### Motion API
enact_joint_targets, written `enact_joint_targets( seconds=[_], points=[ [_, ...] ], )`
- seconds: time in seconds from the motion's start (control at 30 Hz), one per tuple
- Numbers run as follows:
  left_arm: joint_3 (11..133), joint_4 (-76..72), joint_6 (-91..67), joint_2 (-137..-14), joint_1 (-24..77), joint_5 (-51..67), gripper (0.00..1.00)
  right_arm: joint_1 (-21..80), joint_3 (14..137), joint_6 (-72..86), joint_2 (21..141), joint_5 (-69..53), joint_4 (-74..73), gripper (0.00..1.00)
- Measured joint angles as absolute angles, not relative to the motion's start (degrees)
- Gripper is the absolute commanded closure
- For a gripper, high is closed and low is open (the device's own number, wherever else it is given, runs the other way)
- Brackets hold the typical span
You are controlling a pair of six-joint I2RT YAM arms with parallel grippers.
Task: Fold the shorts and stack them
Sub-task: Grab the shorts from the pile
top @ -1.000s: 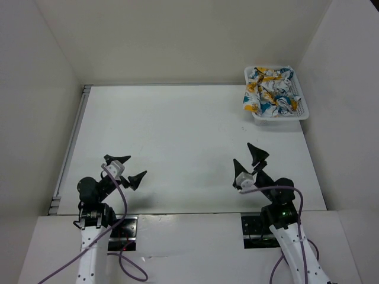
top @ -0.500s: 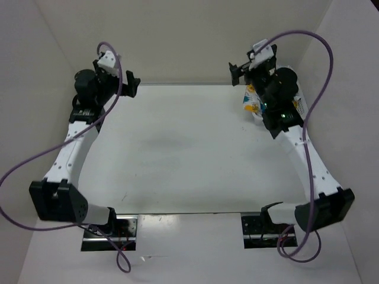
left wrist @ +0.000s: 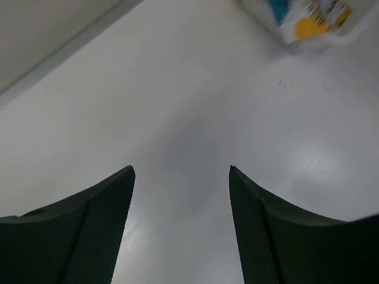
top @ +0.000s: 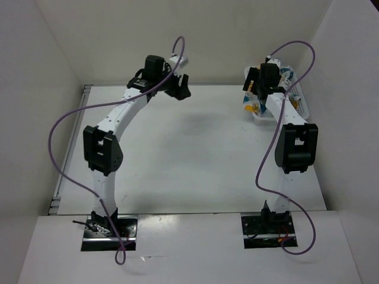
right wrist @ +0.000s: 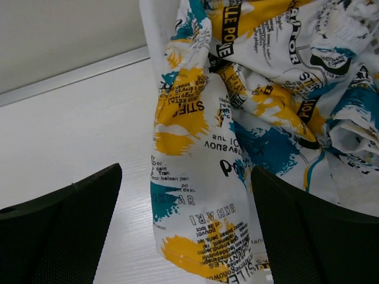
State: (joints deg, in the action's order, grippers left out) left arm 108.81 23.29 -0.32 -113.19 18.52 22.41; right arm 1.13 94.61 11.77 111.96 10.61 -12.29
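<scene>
The shorts (top: 273,89), white with a teal, yellow and black print, lie crumpled in a white mesh basket (top: 300,111) at the far right of the table. In the right wrist view one piece of the shorts (right wrist: 204,148) hangs over the basket's left edge (right wrist: 155,35). My right gripper (top: 257,81) is open just above this hanging piece, which shows between its fingers (right wrist: 186,171), and grips nothing. My left gripper (top: 179,89) is open and empty (left wrist: 181,170) over the bare far middle of the table. The basket and shorts (left wrist: 308,18) show blurred at the top right of its view.
The white table (top: 189,154) is walled in by white panels at the back, left and right. A metal strip (top: 70,148) runs along its left edge. Both arms stretch from their bases at the near edge to the far side.
Both arms have gone from folded at the near edge to stretched far out. The left gripper has swung from the far left to the far middle. The right gripper has come down at the basket's left edge.
</scene>
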Motion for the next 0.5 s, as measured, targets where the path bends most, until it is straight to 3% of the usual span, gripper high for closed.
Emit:
enact_joint_targets(
  seconds=[0.03,0.1,0.13,0.17,0.27,0.3,0.4,0.5],
  points=[
    [114.32,23.75,-0.25,-116.86,20.03,23.66,0.37,0.84,94.61,12.38,111.66,10.81,-12.27,0.09],
    [128.33,25.71,-0.25,-125.99,22.26,25.98,0.37,0.16,94.61,13.21,110.65,10.72,-12.49,0.19],
    [136.11,25.65,-0.25,-131.07,23.33,27.07,0.33,-0.47,94.52,13.67,109.91,10.26,-12.53,0.22],
    [144.00,26.22,-0.10,-136.51,24.14,28.67,0.22,-1.21,94.19,13.96,108.97,9.89,-12.62,0.25],
    [168.81,26.22,-0.05,-152.90,26.44,32.60,0.13,-3.22,91.02,13.39,104.33,9.45,-12.67,0.27],
    [172.81,26.52,-0.16,-156.40,27.05,33.15,0.07,-3.84,89.54,12.86,102.59,9.56,-12.53,0.27],
    [176.35,25.67,-0.21,-162.85,29.93,34.46,0.01,-4.95,85.12,11.79,97.08,9.82,-12.34,0.22],
    [176.51,23.49,-0.23,-166.50,33.28,34.20,0.01,-5.93,81.25,11.29,92.86,9.69,-11.57,0.20]
  ],
)
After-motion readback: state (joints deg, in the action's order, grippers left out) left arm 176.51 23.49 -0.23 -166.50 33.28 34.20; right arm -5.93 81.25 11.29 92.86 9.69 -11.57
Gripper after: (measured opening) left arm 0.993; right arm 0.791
